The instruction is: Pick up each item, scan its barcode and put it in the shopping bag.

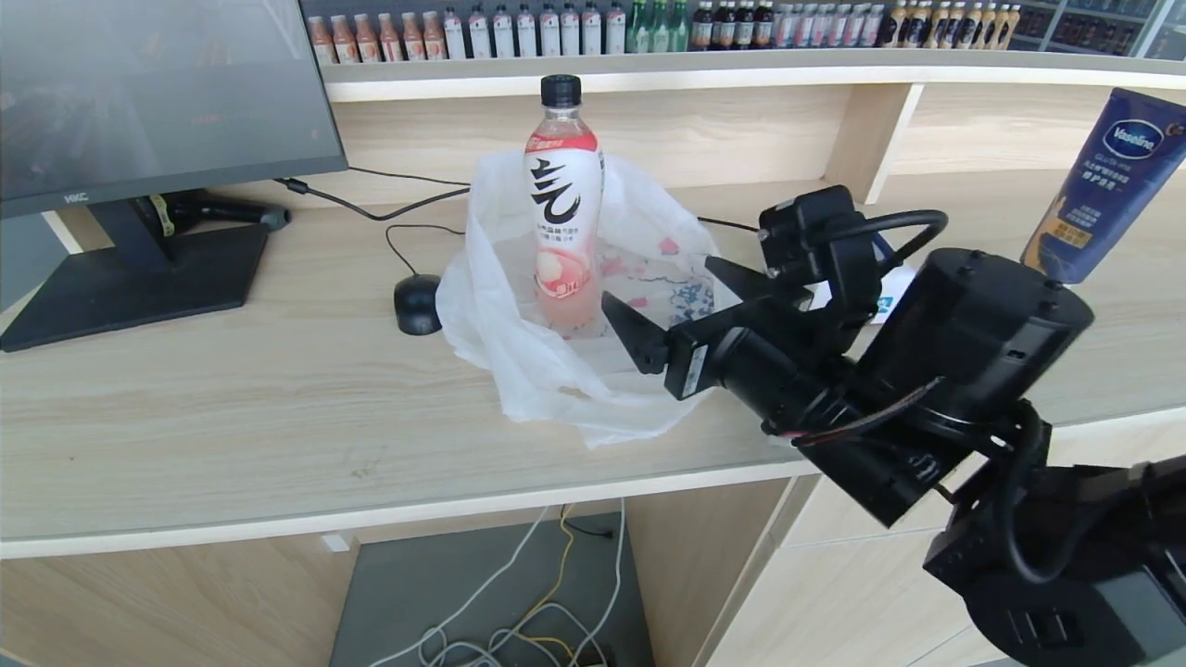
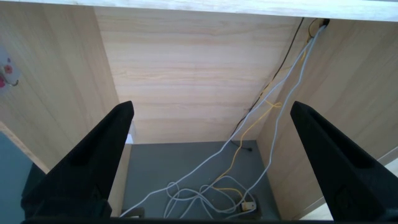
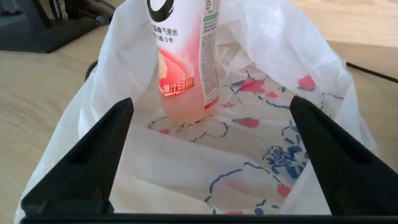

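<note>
A pink drink bottle with a black cap stands upright inside the open white shopping bag on the counter; it also shows as the bottle in the bag. My right gripper hangs open just right of the bag's mouth, its fingers apart with nothing between them. My left gripper is open below the counter, facing the cables under it. A blue lotion tube stands at the far right of the counter.
A monitor on a black stand sits at the left, with a handheld scanner behind the stand and a black mouse beside the bag. A white card lies behind my right arm. Bottles line the back shelf.
</note>
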Tool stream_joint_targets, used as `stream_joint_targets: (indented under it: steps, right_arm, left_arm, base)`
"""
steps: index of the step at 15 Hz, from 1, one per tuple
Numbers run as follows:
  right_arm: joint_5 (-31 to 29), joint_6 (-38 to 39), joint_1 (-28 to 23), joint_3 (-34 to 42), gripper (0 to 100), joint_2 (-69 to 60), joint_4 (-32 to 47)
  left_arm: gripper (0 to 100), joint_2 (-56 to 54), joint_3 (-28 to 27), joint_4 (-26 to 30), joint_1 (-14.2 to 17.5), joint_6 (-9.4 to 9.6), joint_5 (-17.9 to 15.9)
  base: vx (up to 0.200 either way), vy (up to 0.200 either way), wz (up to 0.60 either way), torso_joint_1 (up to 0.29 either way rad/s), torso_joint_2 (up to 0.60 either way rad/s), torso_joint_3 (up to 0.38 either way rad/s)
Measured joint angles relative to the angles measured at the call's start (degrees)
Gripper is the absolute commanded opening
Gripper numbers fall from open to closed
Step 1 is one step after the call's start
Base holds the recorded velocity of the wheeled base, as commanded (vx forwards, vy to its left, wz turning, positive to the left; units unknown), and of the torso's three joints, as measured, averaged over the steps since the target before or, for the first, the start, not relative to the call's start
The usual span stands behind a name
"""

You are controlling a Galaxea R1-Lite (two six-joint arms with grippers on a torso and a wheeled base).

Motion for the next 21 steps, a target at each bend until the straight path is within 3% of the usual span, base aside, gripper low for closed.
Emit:
stream_joint_targets:
  steps: [4, 8, 12, 16, 21]
  right_arm:
    - [5.07, -0.11, 0.06, 6.74, 100, -7.69, -6.08]
    - [6.49, -2.55, -0.26, 16.25, 100, -14.19, -10.2]
    - [1.56, -3.12, -0.89, 12.97, 100, -13.67, -11.67]
    - [3.89, -2.35, 0.0, 11.87, 100, -13.12, -8.75]
    - [3.23, -3.04, -3.33, 12.09, 100, -12.2, -9.34]
  left_arm:
    - [100, 0.0, 0.0, 0.02, 0.0, 0.04, 0.0]
    - [100, 0.0, 0.0, 0.0, 0.0, 0.04, 0.0]
    - [100, 0.0, 0.0, 0.02, 0.0, 0.01, 0.0]
    - [100, 0.0, 0.0, 0.05, -0.02, 0.01, 0.0]
    - [100, 0.0, 0.0, -0.02, 0.0, 0.0, 0.0]
  base:
    - [0.0, 0.0, 0.0, 0.0, 0.0, 0.0]
    - [0.0, 0.0, 0.0, 0.0, 0.0, 0.0]
    - [-0.05, 0.0, 0.0, 0.001, 0.0, -0.001]
    - [-0.1, 0.0, 0.0, 0.011, 0.0, 0.001]
    - [0.0, 0.0, 0.0, 0.0, 0.0, 0.0]
